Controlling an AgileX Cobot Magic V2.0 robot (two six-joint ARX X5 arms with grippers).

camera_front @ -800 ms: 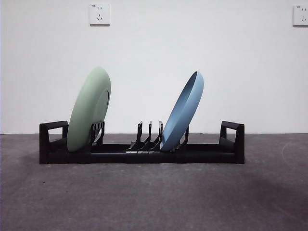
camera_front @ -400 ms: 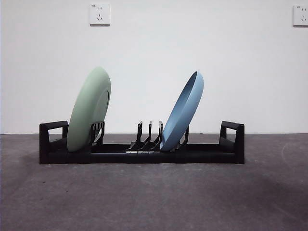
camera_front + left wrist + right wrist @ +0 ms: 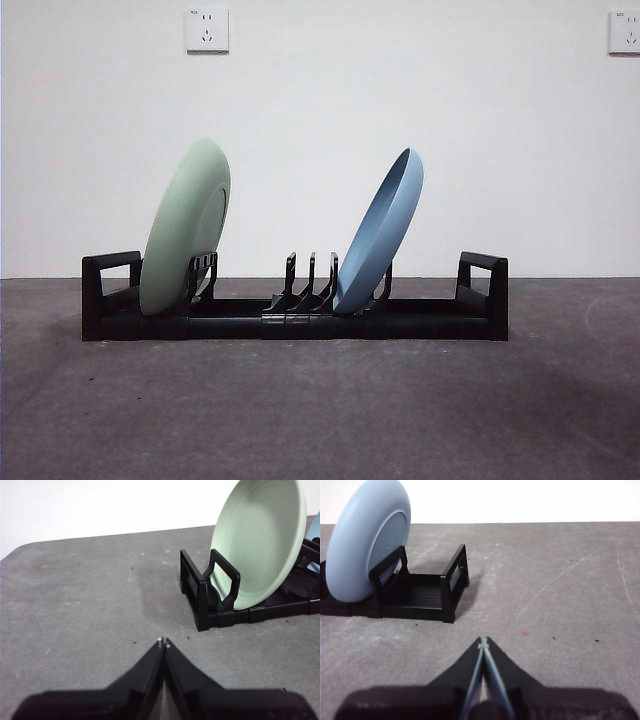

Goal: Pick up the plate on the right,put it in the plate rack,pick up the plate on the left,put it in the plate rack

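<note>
Jaws on both arms closed, tips meeting, nothing between them. Left gripper (image 3: 163, 642) hovers low over bare grey table (image 3: 75, 595), well apart from the rack's end. Right gripper (image 3: 483, 641) likewise over bare table off the opposite end, also clear of everything.

Long low black plastic plate rack (image 3: 300, 322) with upright slotted dividers and a looped handle at each end sits across the middle of the table, broadside to the front camera.

Round pale green plate (image 3: 186, 225) stands on edge in the rack just inside one handle, tilted, its base in a slot and its back against a divider. Left wrist camera shows its hollow face (image 3: 257, 540) turned toward that handle (image 3: 223, 580).

Round pale blue plate (image 3: 380, 230) stands on edge further along, past three bare dividers (image 3: 310, 280), tilted the same way. Right wrist camera shows its underside (image 3: 367, 540).

Two white wall sockets (image 3: 206, 30) on the white wall behind.

Neither arm appears in the front view.
</note>
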